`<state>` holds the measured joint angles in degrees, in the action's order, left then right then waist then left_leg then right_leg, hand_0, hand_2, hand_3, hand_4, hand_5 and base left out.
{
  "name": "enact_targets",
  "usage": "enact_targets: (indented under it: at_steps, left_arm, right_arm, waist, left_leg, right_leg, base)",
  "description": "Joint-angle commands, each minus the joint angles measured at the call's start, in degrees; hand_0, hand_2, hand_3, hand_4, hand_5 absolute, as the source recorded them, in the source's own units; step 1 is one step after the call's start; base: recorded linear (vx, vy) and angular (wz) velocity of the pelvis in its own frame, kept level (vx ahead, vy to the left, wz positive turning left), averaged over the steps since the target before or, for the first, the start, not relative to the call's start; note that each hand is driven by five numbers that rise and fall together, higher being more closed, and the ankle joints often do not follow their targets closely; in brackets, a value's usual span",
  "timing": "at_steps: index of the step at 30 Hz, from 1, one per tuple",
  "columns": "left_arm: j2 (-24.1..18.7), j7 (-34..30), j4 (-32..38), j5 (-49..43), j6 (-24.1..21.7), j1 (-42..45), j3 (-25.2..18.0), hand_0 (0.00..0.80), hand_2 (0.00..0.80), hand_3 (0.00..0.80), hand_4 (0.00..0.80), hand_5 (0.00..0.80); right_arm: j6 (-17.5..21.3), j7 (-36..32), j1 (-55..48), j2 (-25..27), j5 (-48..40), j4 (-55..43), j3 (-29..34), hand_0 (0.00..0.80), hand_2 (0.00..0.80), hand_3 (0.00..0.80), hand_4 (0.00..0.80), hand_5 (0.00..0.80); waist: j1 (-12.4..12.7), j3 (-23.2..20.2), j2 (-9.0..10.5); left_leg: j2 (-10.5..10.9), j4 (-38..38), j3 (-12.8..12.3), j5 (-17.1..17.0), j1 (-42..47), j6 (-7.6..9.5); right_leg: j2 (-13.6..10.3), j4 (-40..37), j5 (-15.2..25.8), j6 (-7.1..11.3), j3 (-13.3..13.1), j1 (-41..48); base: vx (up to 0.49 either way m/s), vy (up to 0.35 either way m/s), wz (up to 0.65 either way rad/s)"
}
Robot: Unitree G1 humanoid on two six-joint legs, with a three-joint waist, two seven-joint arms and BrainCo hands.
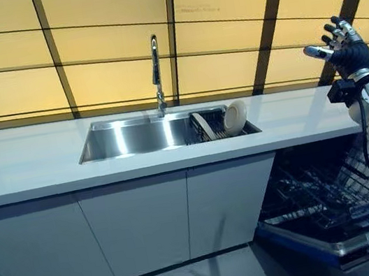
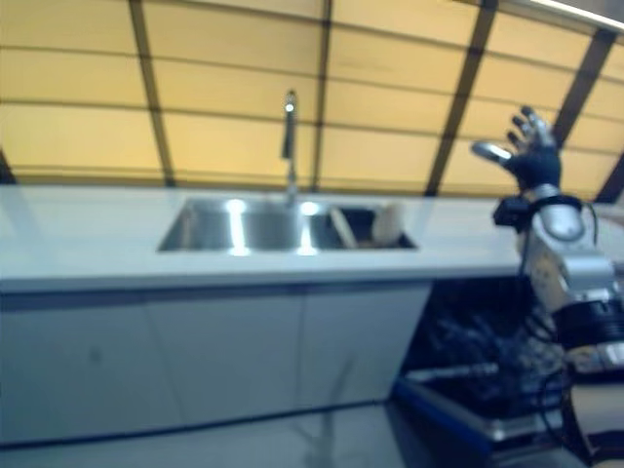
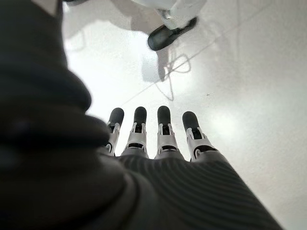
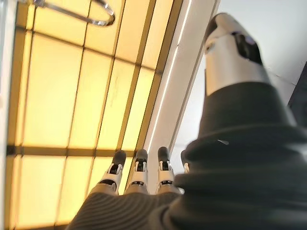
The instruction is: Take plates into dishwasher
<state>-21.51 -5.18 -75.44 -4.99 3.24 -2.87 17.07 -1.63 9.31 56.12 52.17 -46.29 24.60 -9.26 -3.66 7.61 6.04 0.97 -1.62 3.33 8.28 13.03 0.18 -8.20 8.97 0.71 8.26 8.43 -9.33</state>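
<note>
So right hand (image 1: 344,47) is hanging in the air above the right end of the countertop (image 1: 26,168), fingers spread and straight, thumb sticking out toward the sink side, holding nothing. It is sitting well apart from everything on the counter, with open space all around it.

Left hand (image 3: 158,153) is showing only in its own wrist view, fingers straight and side by side, empty, pointing down at pale floor (image 3: 249,96).

Plate (image 1: 235,117) is standing on edge, tilted slightly, in the dark rack (image 1: 204,126) at the right end of the steel sink (image 1: 128,137). It is resting just inside the sink's right rim, its top edge poking a little above counter level. Left part of the basin is lying bare. Faucet (image 1: 157,75) is rising from the back rim near the basin's middle, left of the rack.

Dishwasher (image 1: 323,207) is sitting open below the counter's right end, under the right arm. Its wire rack is showing in the opening, and the blue-edged door is lying down toward the floor. White cabinet fronts (image 1: 135,224) are running flush along to its left.

Counter surface on both sides of the sink is lying flat and bare up to the front edge.
</note>
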Motion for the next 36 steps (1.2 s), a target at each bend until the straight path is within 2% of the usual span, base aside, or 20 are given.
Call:
enact_targets:
  at_steps: [1,2,3,4,5,6,7,9,10,12,14,16,17,19,22,25,28,31,33,36]
  left_arm:
    - [-0.1,-0.5,0.3,-0.2,-2.5,1.4,0.9,0.000,0.000,0.000,0.000,0.000]
    - [0.4,-0.2,0.8,0.4,-3.6,1.8,0.8,0.000,0.000,0.000,0.000,0.000]
    - [1.2,0.6,1.3,1.2,-5.1,2.2,1.1,0.000,0.000,0.000,0.000,0.000]
    - [1.5,0.8,1.8,1.6,-5.7,2.2,1.2,0.000,0.000,0.000,0.000,0.000]
    - [1.6,0.9,2.2,1.8,-6.1,2.1,1.4,0.000,0.000,0.000,0.000,0.000]
    - [1.8,0.6,3.4,1.9,-5.9,1.7,1.8,0.000,0.000,0.000,0.000,0.000]
    - [1.8,0.4,4.0,2.0,-5.8,1.2,2.4,0.000,0.000,0.000,0.000,0.000]
    - [1.4,0.0,4.6,2.1,-5.4,0.7,2.7,0.000,0.000,0.000,0.000,0.000]
    - [1.2,0.0,4.6,2.3,-5.3,0.2,2.9,0.000,0.000,0.000,0.000,0.000]
    - [1.0,-0.1,4.7,2.1,-5.1,-0.4,2.8,0.000,0.000,0.000,0.000,0.000]
    - [1.1,-0.1,4.8,1.6,-4.6,-0.6,2.7,0.000,0.000,0.000,0.000,0.000]
    - [1.8,0.6,5.1,1.5,-4.3,0.0,3.1,0.000,0.000,0.000,0.000,0.000]
    - [2.2,1.1,5.0,1.7,-4.4,0.4,3.3,0.000,0.000,0.000,0.000,0.000]
    - [2.4,1.6,4.7,2.2,-4.7,0.9,3.3,0.000,0.000,0.000,0.000,0.000]
    - [2.6,1.9,3.9,3.1,-5.7,1.5,3.2,0.000,0.000,0.000,0.000,0.000]
    - [2.9,2.2,3.4,3.5,-5.5,1.6,2.8,0.000,0.000,0.000,0.000,0.000]
    - [2.6,2.3,3.2,2.7,-5.1,1.0,3.2,0.000,0.000,0.000,0.000,0.000]
    - [1.7,1.9,3.4,3.0,-4.9,-0.5,3.0,0.000,0.000,0.000,0.000,0.000]
    - [1.2,1.5,3.7,2.4,-4.5,-1.5,3.5,0.000,0.000,0.000,0.000,0.000]
    - [0.8,1.4,3.2,2.6,-5.0,-2.3,4.5,0.000,0.000,0.000,0.000,0.000]
  right_arm:
    - [0.0,0.9,6.4,-0.1,-0.4,-2.4,-2.5,0.000,0.000,0.000,0.000,0.000]
    - [0.3,1.7,5.9,-0.6,-0.5,-3.6,-3.4,0.000,0.000,0.000,0.000,0.000]
    - [1.1,2.0,5.2,-0.7,-0.8,-4.0,-4.4,0.000,0.000,0.000,0.000,0.000]
    - [1.4,2.5,5.1,-0.7,-0.8,-4.3,-4.6,0.000,0.000,0.000,0.000,0.000]
    - [1.5,3.0,4.9,-0.8,-0.8,-4.6,-4.6,0.000,0.000,0.000,0.000,0.000]
    - [1.3,4.1,4.3,-1.2,-0.4,-5.6,-4.6,0.000,0.000,0.000,0.000,0.000]
    - [1.7,4.3,3.9,-1.7,0.1,-5.7,-4.4,0.000,0.000,0.000,0.000,0.000]
    - [1.7,4.5,3.9,-2.6,0.9,-5.7,-4.4,0.000,0.000,0.000,0.000,0.000]
    - [1.0,5.5,4.7,-3.7,1.8,-5.6,-4.8,0.000,0.000,0.000,0.000,0.000]
    - [0.4,6.5,6.0,-4.5,2.2,-4.5,-5.4,0.000,0.000,0.000,0.000,0.000]
    - [-0.2,6.8,7.1,-4.8,2.5,-3.0,-6.0,0.000,0.000,0.000,0.000,0.000]
    - [-0.5,7.0,7.3,-4.7,2.4,-2.2,-6.4,0.000,0.000,0.000,0.000,0.000]
    - [-0.4,6.5,7.5,-4.5,2.2,-1.4,-6.8,0.000,0.000,0.000,0.000,0.000]
    - [-0.3,5.5,7.6,-3.8,1.3,-0.4,-7.0,0.000,0.000,0.000,0.000,0.000]
    - [0.3,3.5,7.5,-2.5,0.1,1.3,-6.8,0.000,0.000,0.000,0.000,0.000]
    - [0.3,1.8,6.5,-1.5,0.1,2.1,-5.9,0.000,0.000,0.000,0.000,0.000]
    - [-0.7,1.3,2.9,-0.3,0.6,0.6,-3.1,0.000,0.000,0.000,0.000,0.000]
    - [0.3,0.8,0.1,0.6,-0.4,0.6,-1.0,0.000,0.000,0.000,0.000,0.000]
    - [0.5,0.4,-1.6,0.6,-0.3,0.7,0.6,0.000,0.000,0.000,0.000,0.000]
    - [0.6,-0.8,-3.9,0.4,0.5,0.9,2.2,0.000,0.000,0.000,0.000,0.000]
  waist:
    - [0.5,-6.2,-2.83]
    - [0.8,-6.5,-2.41]
    - [1.9,-5.8,-1.48]
    - [2.6,-5.3,-0.28]
    - [2.8,-5.2,-0.17]
    - [3.6,-4.1,0.38]
    - [4.2,-3.3,0.38]
    - [4.8,-2.6,0.33]
    - [5.3,-2.4,0.25]
    - [6.1,-2.3,-0.21]
    - [7.1,-2.4,-0.82]
    - [8.7,-2.0,-1.44]
    - [9.3,-1.8,-1.59]
    - [9.9,-1.5,-1.88]
    - [10.2,-1.6,-1.95]
    - [10.3,-2.5,-1.22]
    - [9.7,-3.3,-0.26]
    - [9.8,-4.0,0.64]
    - [9.8,-4.1,1.02]
    - [9.2,-4.1,0.96]
  left_leg:
    - [-4.0,-9.9,-3.0,-2.8,6.9,-4.57]
    - [-4.4,-17.6,-3.9,-8.6,4.4,-5.69]
    - [-3.2,-30.7,-4.7,-11.5,-2.6,-6.22]
    - [-2.2,-36.5,-5.5,-12.1,-6.8,-5.97]
    - [-2.2,-39.9,-5.6,-11.8,-9.8,-5.82]
    - [-2.0,-42.8,-6.6,-9.6,-14.3,-4.55]
    - [-1.6,-41.2,-7.0,-7.7,-17.1,-3.40]
    - [-1.6,-36.7,-7.6,-6.2,-18.1,-2.42]
    - [-1.7,-30.8,-8.5,-5.8,-18.0,-1.97]
    - [-1.8,-18.7,-9.3,-6.9,-17.3,-2.44]
    - [-0.8,-8.2,-7.8,-9.3,-17.4,-3.55]
    - [-0.3,-0.7,-5.3,-15.5,-21.2,-5.37]
    - [-0.3,0.7,-5.0,-17.6,-22.8,-5.88]
    - [-0.7,2.1,-5.7,-19.6,-24.7,-6.37]
    - [-0.8,2.1,-5.8,-19.4,-25.3,-6.01]
    - [-0.3,1.9,-5.7,-16.6,-23.8,-4.49]
    - [0.5,-0.2,-6.5,-13.1,-22.0,-2.56]
    - [1.2,-1.2,-6.4,-11.5,-21.7,-0.89]
    - [1.7,-1.7,-6.4,-11.0,-21.6,0.13]
    - [2.6,-1.0,-6.1,-10.4,-20.3,1.86]
  right_leg:
    - [3.9,-2.8,5.6,-4.36,-0.1,0.1]
    - [4.6,-4.6,4.8,-5.70,-0.2,2.5]
    - [5.0,-6.7,4.2,-7.46,-0.1,6.2]
    - [4.2,-7.3,4.0,-8.19,0.0,7.8]
    - [4.2,-7.5,3.9,-8.62,0.4,8.1]
    - [3.8,-7.8,3.4,-8.97,0.7,9.8]
    - [3.8,-8.2,3.2,-8.81,0.7,10.9]
    - [4.0,-9.0,2.8,-8.41,0.2,12.4]
    - [4.5,-9.9,2.3,-8.07,-0.1,13.4]
    - [5.4,-11.1,1.4,-7.46,-0.7,15.0]
    - [6.6,-12.3,0.8,-7.02,-2.0,16.6]
    - [8.3,-13.7,0.1,-7.19,-4.6,19.1]
    - [8.9,-13.7,-0.4,-7.33,-5.6,20.0]
    - [9.7,-13.5,-1.6,-7.55,-6.5,21.6]
    - [9.7,-13.2,-3.1,-7.51,-7.2,23.0]
    - [8.4,-13.5,-4.1,-6.80,-7.2,24.0]
    - [6.1,-11.7,-4.5,-5.44,-5.3,23.5]
    - [4.3,-8.8,-4.9,-4.13,-4.2,22.1]
    - [2.8,-5.0,-3.9,-3.26,-3.7,21.1]
    - [0.1,6.0,3.0,-1.71,-3.4,17.3]
  base:
    - [0.345,-0.384,0.33]
    - [0.340,-0.492,0.44]
    - [0.233,-0.445,0.30]
    - [0.142,-0.334,0.11]
    - [0.104,-0.237,-0.26]
    - [0.132,-0.194,-0.43]
    - [0.149,-0.158,-0.41]
    - [0.167,-0.059,-0.22]
    - [0.235,-0.009,-0.15]
    - [0.256,0.042,-0.18]
    - [0.283,0.058,-0.08]
    - [0.309,0.033,0.00]
    - [0.262,0.020,-0.14]
    - [0.224,0.032,-0.31]
    - [0.208,0.077,-0.28]
    - [0.250,0.179,-0.32]
    - [0.259,0.231,-0.37]
    - [0.168,0.168,-0.02]
    - [0.166,0.192,-0.01]
    - [0.168,0.220,-0.08]
